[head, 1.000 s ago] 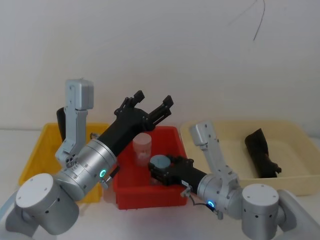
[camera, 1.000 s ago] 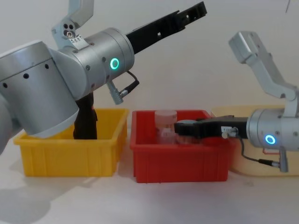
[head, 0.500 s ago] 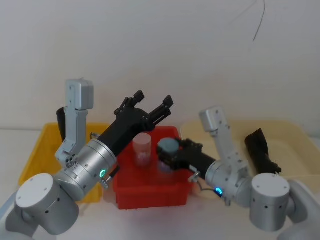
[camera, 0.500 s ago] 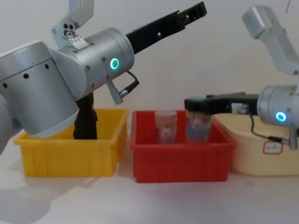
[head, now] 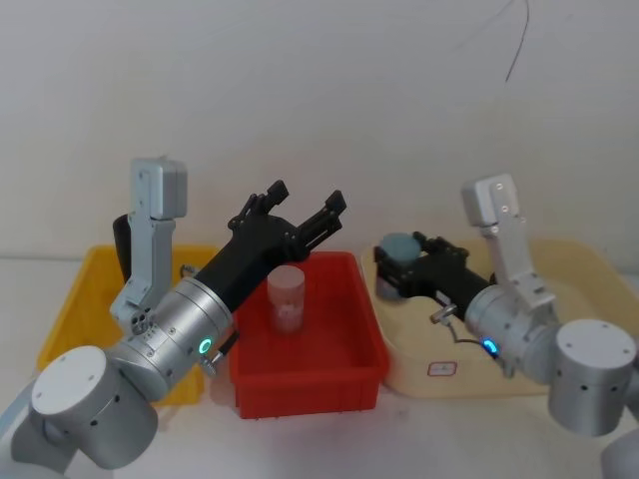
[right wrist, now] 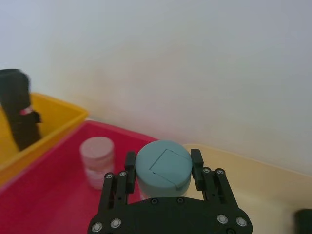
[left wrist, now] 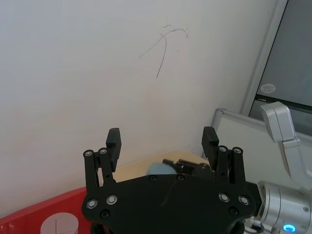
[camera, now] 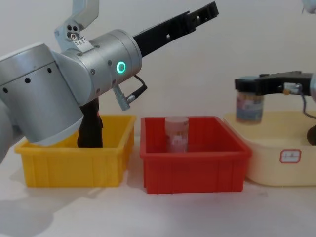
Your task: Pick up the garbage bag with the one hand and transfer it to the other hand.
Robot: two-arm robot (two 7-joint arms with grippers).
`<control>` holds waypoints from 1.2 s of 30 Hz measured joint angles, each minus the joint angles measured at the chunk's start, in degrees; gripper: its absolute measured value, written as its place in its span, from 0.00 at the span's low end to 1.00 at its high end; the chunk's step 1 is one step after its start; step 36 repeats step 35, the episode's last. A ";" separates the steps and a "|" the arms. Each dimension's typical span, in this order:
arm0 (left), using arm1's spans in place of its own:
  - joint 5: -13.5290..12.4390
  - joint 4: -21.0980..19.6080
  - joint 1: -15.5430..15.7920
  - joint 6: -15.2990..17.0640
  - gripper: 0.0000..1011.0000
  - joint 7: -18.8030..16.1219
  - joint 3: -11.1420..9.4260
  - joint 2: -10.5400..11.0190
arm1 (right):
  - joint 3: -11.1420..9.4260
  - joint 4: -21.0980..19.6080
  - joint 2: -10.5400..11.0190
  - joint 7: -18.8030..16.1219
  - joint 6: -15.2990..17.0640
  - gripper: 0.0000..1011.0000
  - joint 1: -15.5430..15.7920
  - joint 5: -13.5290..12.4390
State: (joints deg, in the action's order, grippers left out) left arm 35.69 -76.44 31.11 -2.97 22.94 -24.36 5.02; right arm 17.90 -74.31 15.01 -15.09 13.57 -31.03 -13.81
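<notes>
- The right gripper (head: 399,261) had carried the blue-lidded jar (camera: 249,105) from the red bin (head: 349,369) to above the cream tray (camera: 266,163), still clamped.
- The left gripper (head: 300,208) hung spread, empty.
- The garbage bag (right wrist: 18,114) stood in the yellow bin (camera: 64,165).
- A pink-lidded jar (head: 287,297) sat in the red bin.

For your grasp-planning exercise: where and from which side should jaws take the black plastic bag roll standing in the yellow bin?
Grip the black plastic bag roll near its top, coming from above: it stands upright against the yellow bin wall, which masks its lower part.

A white table (camera: 148,212) carries a yellow bin (camera: 74,168), red bin (camera: 192,170) and cream tray (camera: 276,163).
</notes>
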 joint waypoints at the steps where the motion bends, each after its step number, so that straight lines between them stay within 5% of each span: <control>1: 0.00 0.00 0.00 0.00 0.99 0.00 0.00 0.00 | -0.20 -0.04 0.13 0.13 0.03 0.64 0.00 0.06; 14: 0.00 0.00 0.00 0.00 0.99 0.00 0.00 0.00 | -3.47 -0.41 2.11 2.79 0.69 0.64 0.97 1.12; 27: 0.00 0.00 0.00 0.00 0.99 0.00 0.00 0.00 | -5.24 -2.58 2.70 3.61 1.08 0.99 3.26 1.48; 36: 0.00 0.00 0.00 0.00 0.99 0.00 0.00 0.00 | -5.88 -6.85 1.87 2.42 -0.17 0.99 5.84 0.00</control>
